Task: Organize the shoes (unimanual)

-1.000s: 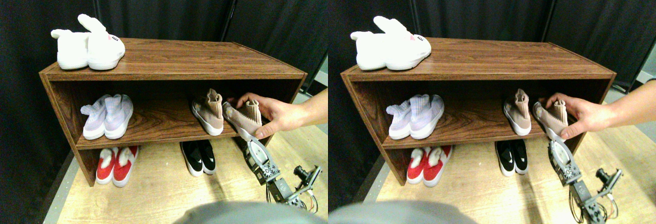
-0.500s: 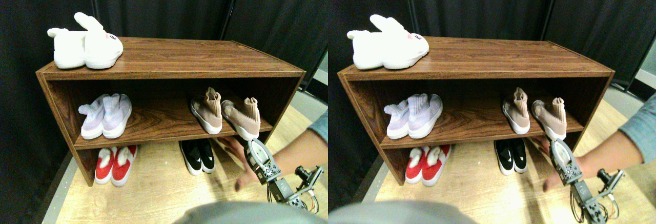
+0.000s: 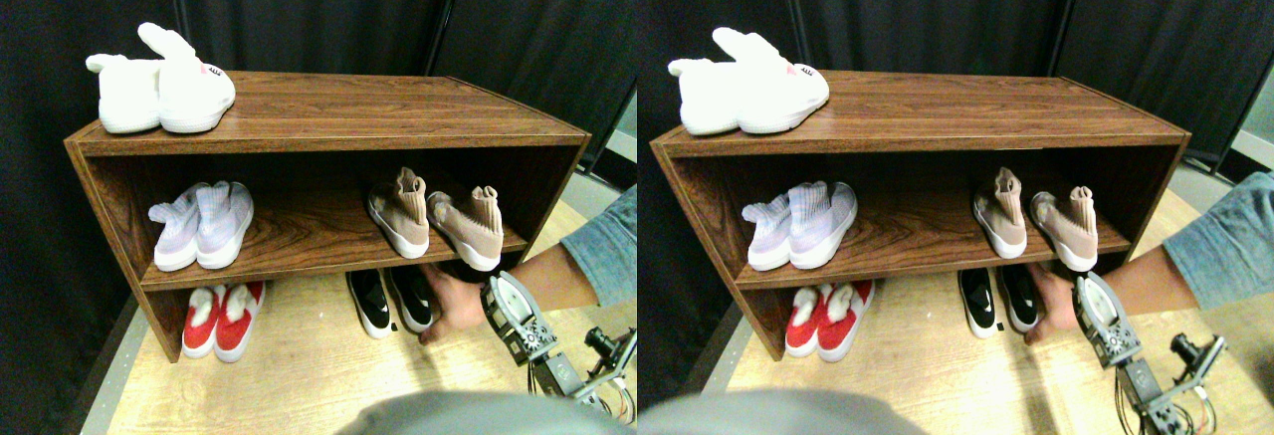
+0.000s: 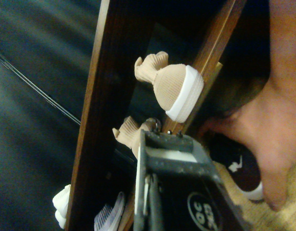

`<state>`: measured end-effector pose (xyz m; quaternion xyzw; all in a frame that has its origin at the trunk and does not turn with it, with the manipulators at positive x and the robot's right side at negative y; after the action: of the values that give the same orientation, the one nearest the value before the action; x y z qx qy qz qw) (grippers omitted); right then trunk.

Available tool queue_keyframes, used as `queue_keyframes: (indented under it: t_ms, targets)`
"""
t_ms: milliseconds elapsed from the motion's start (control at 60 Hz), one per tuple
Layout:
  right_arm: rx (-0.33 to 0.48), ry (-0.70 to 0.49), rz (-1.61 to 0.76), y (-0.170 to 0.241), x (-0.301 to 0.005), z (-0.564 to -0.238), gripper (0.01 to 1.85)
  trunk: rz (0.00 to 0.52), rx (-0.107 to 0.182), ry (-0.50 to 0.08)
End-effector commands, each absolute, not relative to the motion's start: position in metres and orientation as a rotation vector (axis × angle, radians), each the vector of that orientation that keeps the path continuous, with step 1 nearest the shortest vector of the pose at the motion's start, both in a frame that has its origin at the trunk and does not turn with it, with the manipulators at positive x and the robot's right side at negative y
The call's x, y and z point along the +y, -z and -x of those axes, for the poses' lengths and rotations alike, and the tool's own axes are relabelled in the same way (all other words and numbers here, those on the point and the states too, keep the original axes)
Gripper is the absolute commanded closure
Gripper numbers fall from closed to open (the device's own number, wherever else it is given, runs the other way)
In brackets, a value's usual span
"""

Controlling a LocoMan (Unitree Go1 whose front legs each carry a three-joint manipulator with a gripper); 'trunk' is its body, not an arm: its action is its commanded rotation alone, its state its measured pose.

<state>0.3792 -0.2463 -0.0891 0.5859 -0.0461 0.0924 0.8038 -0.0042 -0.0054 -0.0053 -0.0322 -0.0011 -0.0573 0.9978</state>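
Brown wooden shelf unit (image 3: 328,141), dark curtain (image 3: 318,17) behind, perhaps wood-look floor (image 3: 318,365).

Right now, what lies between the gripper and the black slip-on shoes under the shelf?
A person's hand lies there, resting on the nearer black slip-on, left of the gripper. The stereo pair view shows this best; the wrist view shows the hand on the shoe.

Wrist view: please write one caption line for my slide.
Gripper faces tan sneakers on the wooden shelf; a person's hand touches a black slip-on.
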Motion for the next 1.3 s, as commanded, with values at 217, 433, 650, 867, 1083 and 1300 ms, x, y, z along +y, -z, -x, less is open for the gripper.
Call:
queue_keyframes:
  t_ms: [217,433,650,867,1083,1300]
  targets:
    - [-0.162,-0.233,-1.259,0.077,-0.248,-0.375,1.8,0.079,0.011,0.132]
    - [-0.144,-0.265,-1.191,0.076,-0.25,-0.369,0.51,0.072,0.009,0.138]
    - [-0.127,-0.259,-1.183,0.075,-0.253,-0.38,0.03,0.071,0.009,0.14]
    - [-0.093,-0.231,-1.19,0.074,-0.258,-0.397,0.1,0.074,0.009,0.138]
    - [-0.034,-0.18,-1.18,0.081,-0.263,-0.425,0.11,0.082,0.01,0.129]
    - [-0.006,-0.126,-1.23,0.091,-0.265,-0.451,0.11,0.088,0.016,0.113]
